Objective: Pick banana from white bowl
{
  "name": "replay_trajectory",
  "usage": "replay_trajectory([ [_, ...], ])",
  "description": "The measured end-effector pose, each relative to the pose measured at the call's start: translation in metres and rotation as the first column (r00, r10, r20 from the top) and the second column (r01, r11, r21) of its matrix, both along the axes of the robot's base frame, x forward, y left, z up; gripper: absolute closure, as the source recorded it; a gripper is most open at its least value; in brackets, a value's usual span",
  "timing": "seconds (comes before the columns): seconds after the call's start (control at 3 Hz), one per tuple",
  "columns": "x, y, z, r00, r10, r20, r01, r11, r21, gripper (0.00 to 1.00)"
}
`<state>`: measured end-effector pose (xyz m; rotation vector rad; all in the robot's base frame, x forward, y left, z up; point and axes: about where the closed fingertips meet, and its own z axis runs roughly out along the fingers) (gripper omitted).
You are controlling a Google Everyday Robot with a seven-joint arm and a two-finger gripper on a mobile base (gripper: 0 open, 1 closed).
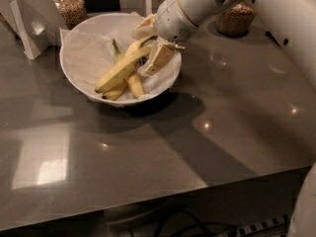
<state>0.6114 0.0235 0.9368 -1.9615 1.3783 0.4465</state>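
The white bowl [79, 78] lined with crinkled white paper stands on the grey table at the back left. It holds several bananas. The longest one, greenish-yellow with a small dark sticker [142, 61], is the banana [121, 70]; it lies slantwise on top, with its upper end at the right. My gripper [151, 43] is lowered over the bowl's right side. Its beige fingers [160, 58] are spread apart on either side of the banana's upper end. The jaws are open and hold nothing.
A glass jar of brown filling [71, 6] stands behind the bowl on the left, and another jar [236, 18] at the back right. A white folded stand [29, 26] is at far left. My white arm [276, 19] crosses the top right. The table's front edge [163, 196] is near.
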Motion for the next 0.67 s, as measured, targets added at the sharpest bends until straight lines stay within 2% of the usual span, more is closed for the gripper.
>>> replay_trajectory([
  [0.67, 0.015, 0.01, -0.022, 0.9986, 0.051, -0.01, -0.052, 0.998, -0.042, 0.31],
])
